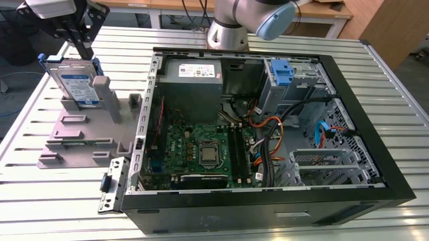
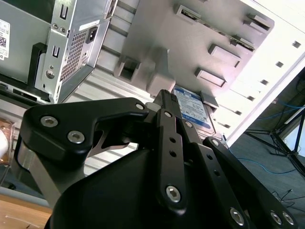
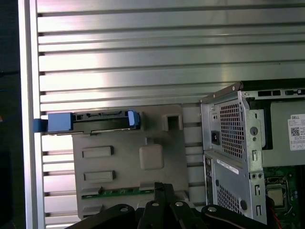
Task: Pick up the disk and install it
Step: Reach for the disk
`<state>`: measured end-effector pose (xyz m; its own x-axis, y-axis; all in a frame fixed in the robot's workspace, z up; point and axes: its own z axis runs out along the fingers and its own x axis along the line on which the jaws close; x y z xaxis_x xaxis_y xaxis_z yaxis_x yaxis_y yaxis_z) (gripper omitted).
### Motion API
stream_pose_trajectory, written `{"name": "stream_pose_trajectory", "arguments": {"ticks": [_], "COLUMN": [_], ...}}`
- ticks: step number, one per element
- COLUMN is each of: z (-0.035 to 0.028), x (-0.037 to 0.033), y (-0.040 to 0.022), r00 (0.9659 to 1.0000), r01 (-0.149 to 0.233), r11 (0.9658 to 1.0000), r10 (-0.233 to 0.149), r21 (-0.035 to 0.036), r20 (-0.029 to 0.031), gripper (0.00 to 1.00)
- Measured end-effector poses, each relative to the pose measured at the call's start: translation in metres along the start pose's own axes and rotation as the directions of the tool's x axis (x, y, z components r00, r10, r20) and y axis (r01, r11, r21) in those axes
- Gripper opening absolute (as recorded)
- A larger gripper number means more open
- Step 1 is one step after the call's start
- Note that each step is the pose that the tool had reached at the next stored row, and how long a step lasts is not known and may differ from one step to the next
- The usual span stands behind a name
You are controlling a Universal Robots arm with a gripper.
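The disk (image 1: 75, 83) stands on edge in a grey fixture (image 1: 74, 135) on the table at the exterior view's left, its white-and-blue label facing out and its blue bracket showing at the top corners. My gripper (image 1: 86, 52) hangs just above the disk's top edge with its black fingers shut and nothing between them. In the first wrist view the disk's top edge (image 3: 90, 122) lies apart from the gripper (image 3: 163, 187). In the second wrist view the gripper (image 2: 164, 95) stands in front of the disk's label (image 2: 193, 107).
An open computer case (image 1: 375, 150) lies at the exterior view's right, with a motherboard (image 1: 201, 150), a power supply (image 1: 191, 73), a blue latch piece (image 1: 283, 73) at a bay and a metal drive cage (image 1: 322, 163). A small metal bracket (image 1: 110, 186) lies by the case's near corner.
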<state>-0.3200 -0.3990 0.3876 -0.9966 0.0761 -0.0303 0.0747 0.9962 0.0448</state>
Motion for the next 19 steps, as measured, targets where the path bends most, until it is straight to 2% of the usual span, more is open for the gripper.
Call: {"name": "stream_pose_trajectory", "arguments": {"ticks": [10, 19], "z": [0.0006, 0.0048], "x": [0.0020, 0.0141], "y": [-0.0001, 0.0002], "r00": [1.0000, 1.0000], "r01": [0.000, 0.000], "r11": [1.0000, 1.0000], "r10": [0.000, 0.000], "r21": [-0.0001, 0.0002], "r20": [0.0001, 0.0000], "gripper": [0.11, 0.11]}}
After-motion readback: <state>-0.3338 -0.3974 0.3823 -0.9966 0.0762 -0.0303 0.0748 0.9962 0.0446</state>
